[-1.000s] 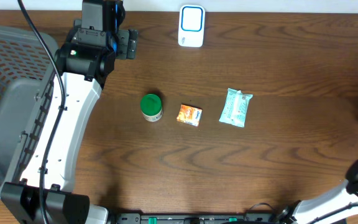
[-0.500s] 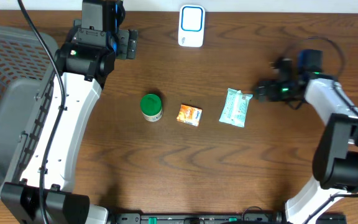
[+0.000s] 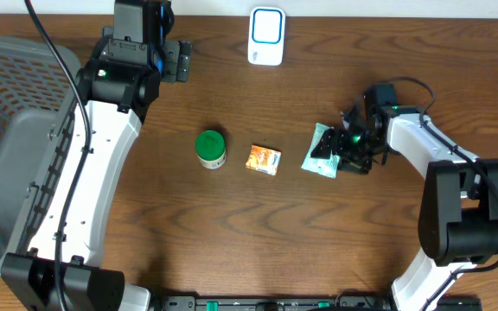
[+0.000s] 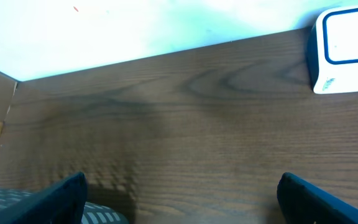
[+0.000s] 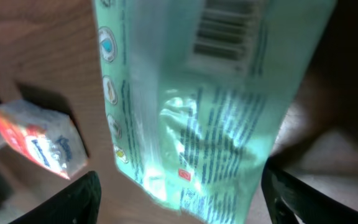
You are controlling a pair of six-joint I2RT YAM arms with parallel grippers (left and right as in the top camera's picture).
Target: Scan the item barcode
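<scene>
Packet (image 5: 216, 124), green, barcode (image 5: 229, 31) up, lies between right claw (image 5: 179, 190) jaws; jaws apart, unclamped.

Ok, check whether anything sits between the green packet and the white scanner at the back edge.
Nothing visible does. The green packet lies under the right gripper, and only bare table runs from it to the white scanner. The orange box and green-lidded jar sit off to one side of that line.

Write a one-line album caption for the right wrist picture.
The right gripper, jaws open, straddles a green packet with its barcode facing up, beside a small orange box on the wooden table.
</scene>
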